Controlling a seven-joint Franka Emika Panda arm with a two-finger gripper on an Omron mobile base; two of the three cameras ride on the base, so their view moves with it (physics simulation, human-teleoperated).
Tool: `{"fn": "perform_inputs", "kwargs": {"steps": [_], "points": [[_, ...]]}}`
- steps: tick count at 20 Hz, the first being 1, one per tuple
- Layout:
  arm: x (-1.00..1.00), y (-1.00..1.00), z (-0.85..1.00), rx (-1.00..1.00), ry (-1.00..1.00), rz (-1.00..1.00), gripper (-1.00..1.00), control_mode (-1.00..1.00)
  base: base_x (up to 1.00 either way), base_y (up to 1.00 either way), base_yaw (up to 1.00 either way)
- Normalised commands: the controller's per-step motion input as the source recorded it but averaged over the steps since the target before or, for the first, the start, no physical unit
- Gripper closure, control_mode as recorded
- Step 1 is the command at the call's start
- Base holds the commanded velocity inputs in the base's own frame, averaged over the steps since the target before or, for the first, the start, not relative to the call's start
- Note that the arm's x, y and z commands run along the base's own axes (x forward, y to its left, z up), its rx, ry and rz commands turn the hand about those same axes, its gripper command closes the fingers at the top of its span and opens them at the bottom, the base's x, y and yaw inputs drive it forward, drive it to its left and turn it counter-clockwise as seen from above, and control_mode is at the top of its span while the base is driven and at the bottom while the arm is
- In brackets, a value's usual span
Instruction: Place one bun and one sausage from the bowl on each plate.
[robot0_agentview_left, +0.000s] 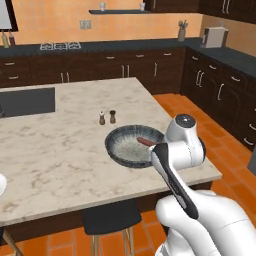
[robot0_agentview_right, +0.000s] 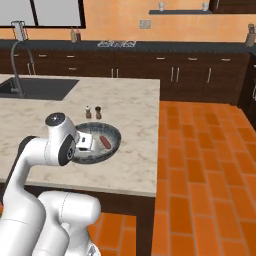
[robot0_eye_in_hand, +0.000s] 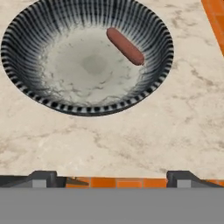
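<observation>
You have the bowl as your landmark; everything below is placed from it.

Left to right in the hand view: bowl floor bare and pale on the left and centre, then one sausage, dark red-brown, lying on the inner slope toward the upper right. Its long axis runs diagonally, upper left to lower right. Count in the bowl: one sausage, no buns.

Gripper: jaws spread wide, nothing between them. The fingertips sit at the bottom of the hand view, over the counter on the near side of the bowl, clear of its rim. So the sausage lies ahead of the jaws, across the rim and slightly right of their midline.

Base views agree: bowl near the counter's edge, sausage toward its right side, two shakers just behind the bowl. Only the edge of one plate to be seen from here, so you can't judge progress from them.

Judgement: your next reach wants a forward move over the rim, with the jaws closing across the sausage's short width, not along its length.
</observation>
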Motion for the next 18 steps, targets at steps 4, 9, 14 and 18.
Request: {"fn": "perform_inputs", "kwargs": {"steps": [4, 9, 14, 18], "points": [[0.69, 0.01, 0.15, -0.05, 0.20, 0.11, -1.00, -1.00, 0.22, 0.00, 0.04], [1.00, 0.07, 0.62, -0.31, 0.18, 0.10, -1.00, -1.00, 0.00, 0.00, 0.00], [1.00, 0.00, -0.06, -0.10, 0.00, 0.01, -1.00, -1.00, 0.00, 0.00, 0.00], [1.00, 0.00, -0.75, 0.00, -0.09, 0.00, -1.00, -1.00, 0.00, 0.00, 0.00]]}}
